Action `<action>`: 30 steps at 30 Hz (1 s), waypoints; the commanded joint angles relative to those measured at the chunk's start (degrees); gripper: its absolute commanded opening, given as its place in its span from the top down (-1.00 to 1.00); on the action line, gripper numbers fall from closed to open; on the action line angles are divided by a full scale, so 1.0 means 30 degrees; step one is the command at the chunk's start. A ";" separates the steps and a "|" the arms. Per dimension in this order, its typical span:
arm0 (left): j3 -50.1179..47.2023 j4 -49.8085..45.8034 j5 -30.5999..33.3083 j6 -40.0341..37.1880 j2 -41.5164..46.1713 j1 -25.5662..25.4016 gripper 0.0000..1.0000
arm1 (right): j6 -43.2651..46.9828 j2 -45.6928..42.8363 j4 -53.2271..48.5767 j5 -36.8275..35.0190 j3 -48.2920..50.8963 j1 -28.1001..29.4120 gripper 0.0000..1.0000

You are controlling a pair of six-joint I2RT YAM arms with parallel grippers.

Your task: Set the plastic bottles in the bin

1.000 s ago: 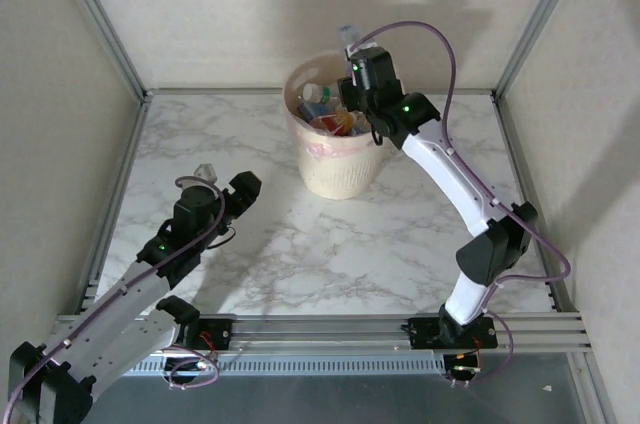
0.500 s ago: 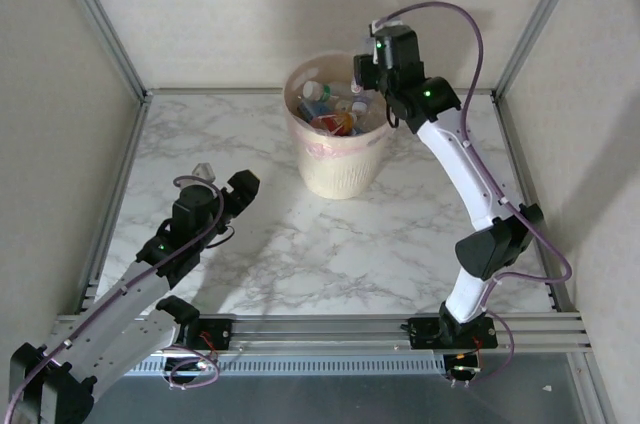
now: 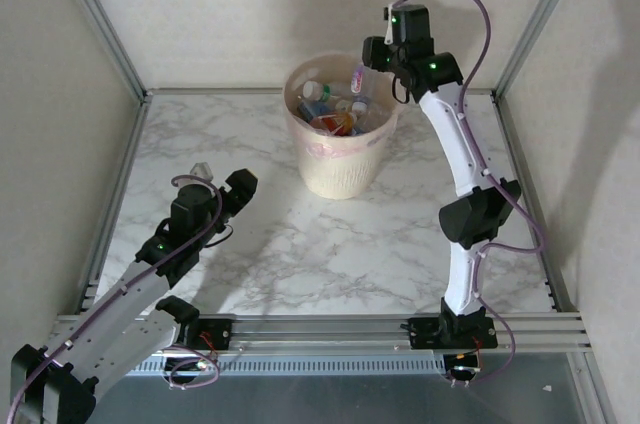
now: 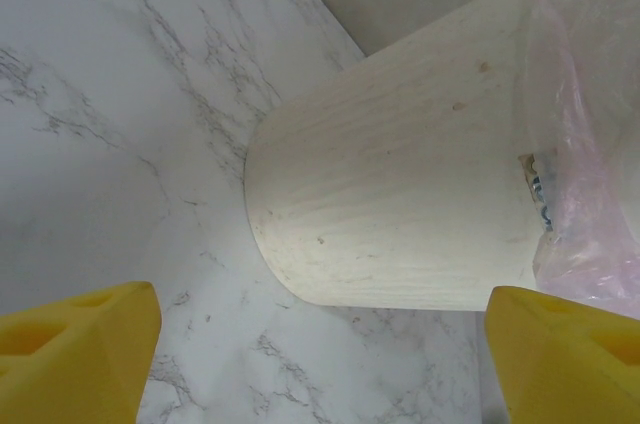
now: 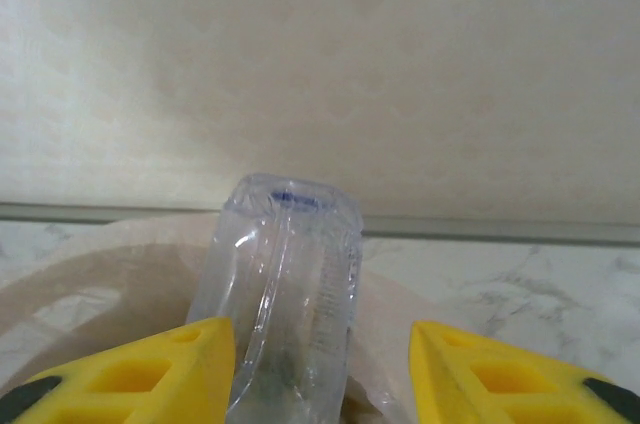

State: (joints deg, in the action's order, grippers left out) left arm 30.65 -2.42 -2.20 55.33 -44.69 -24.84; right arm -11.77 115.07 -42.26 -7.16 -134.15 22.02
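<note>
Down at the near left, the left gripper (image 3: pixel 240 189) is held well above the marble table (image 3: pixel 330 254), well short of the bin (image 3: pixel 340 172). In its wrist view the left gripper (image 4: pixel 320 354) has its yellow pads (image 4: pixel 70 349) spread wide with nothing between them, just bare marble and the bin's cream wall (image 4: pixel 400 204) straight ahead, the pinkish liner bag (image 4: pixel 590 134) draped over the rim.

On to the middle of the table: the bin stands upright toward the far side, and the plastic bottles (image 3: pixel 335 109) are piled inside it, blue, red and orange bits showing among them.

At the far end, the right gripper (image 3: pixel 372 56) is raised above the bin's far right rim, and a clear bottle (image 3: pixel 357 77) hangs just below it over the opening. From the wrist, the right gripper (image 5: pixel 320 364) has its jaws partly apart, and the clear bottle (image 5: pixel 285 284) lies between the pads (image 5: pixel 140 374) with a visible gap on one side, so it is not clamped
</note>
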 commanded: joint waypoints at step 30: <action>0.0529 0.0571 -0.0908 0.0014 -0.0200 0.0692 -0.68 | -0.0719 -0.4112 0.1811 0.1003 0.6600 0.2474 -0.20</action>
State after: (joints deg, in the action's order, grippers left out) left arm 30.65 -1.98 -3.81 55.35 -44.86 -23.40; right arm -13.61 103.22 -32.38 -2.17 -109.80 29.15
